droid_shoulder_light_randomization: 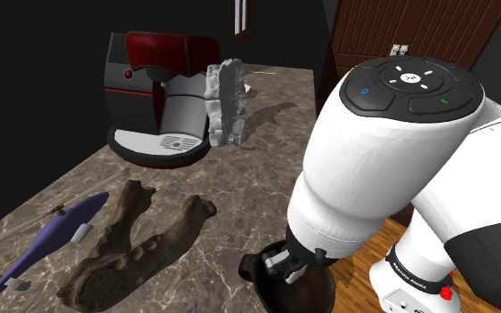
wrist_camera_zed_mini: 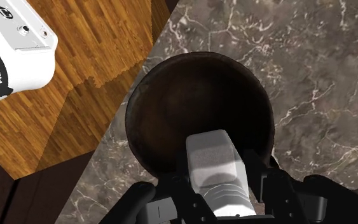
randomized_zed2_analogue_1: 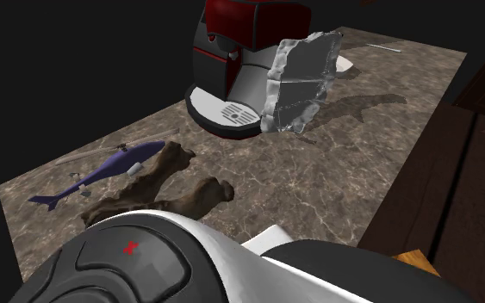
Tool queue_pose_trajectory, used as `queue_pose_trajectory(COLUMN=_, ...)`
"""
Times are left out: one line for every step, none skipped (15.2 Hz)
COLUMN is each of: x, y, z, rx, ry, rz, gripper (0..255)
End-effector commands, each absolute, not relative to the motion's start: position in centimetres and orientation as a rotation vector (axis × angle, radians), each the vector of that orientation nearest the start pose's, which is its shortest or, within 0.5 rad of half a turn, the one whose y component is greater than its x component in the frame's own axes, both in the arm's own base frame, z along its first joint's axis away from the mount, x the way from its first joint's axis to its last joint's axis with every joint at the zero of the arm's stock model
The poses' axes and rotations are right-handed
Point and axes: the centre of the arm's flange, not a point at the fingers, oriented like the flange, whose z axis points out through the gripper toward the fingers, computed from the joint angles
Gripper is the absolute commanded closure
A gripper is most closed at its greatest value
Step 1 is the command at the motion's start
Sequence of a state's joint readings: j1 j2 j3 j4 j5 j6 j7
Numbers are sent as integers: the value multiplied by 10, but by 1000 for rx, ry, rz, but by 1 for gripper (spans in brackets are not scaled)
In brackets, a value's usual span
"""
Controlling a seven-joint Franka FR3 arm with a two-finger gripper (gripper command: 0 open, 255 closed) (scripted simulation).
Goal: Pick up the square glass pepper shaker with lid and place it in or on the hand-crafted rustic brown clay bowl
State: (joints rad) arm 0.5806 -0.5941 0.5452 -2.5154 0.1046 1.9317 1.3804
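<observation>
While above bowl (wrist_camera_zed_mini: 147, 89), shaker (wrist_camera_zed_mini: 213, 153) within gripper (wrist_camera_zed_mini: 218, 181)

The shaker (wrist_camera_zed_mini: 214, 159) is hanging over the bowl (wrist_camera_zed_mini: 196, 95), with the bone-like piece (droid_shoulder_light_randomization: 137, 240) and helicopter (droid_shoulder_light_randomization: 57, 236) lying to the shoulder view's left of it and the coffee machine (droid_shoulder_light_randomization: 159, 98) and block (droid_shoulder_light_randomization: 226, 98) standing well behind it.

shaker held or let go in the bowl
Held: the gripper clasps the shaker on both sides, over the hollow of the bowl. Whether it touches the bottom, cannot tell.
</observation>
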Motion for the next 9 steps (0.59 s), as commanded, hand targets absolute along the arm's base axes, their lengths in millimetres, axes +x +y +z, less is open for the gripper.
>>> queue_pose_trajectory(x=153, y=348, z=438, rx=-3190, ry=618, rz=-272, gripper=255)
queue_pose_trajectory(x=153, y=348, z=434, rx=-3190, ry=618, rz=-272, gripper=255)
queue_pose_trajectory(x=153, y=348, z=434, rx=-3190, ry=618, rz=-272, gripper=255)
queue_pose_trajectory(x=153, y=348, z=434, rx=-3190, ry=618, rz=-272, gripper=255)
queue_pose_trajectory(x=153, y=348, z=434, rx=-3190, ry=618, rz=-272, gripper=255)
queue_pose_trajectory(x=153, y=348, z=434, rx=-3190, ry=618, rz=-272, gripper=255)
queue_pose_trajectory(x=153, y=348, z=434, rx=-3190, ry=618, rz=-272, gripper=255)
queue_pose_trajectory(x=153, y=348, z=434, rx=-3190, ry=618, rz=-272, gripper=255)
queue_pose_trajectory(x=153, y=348, z=434, rx=-3190, ry=618, rz=-272, gripper=255)
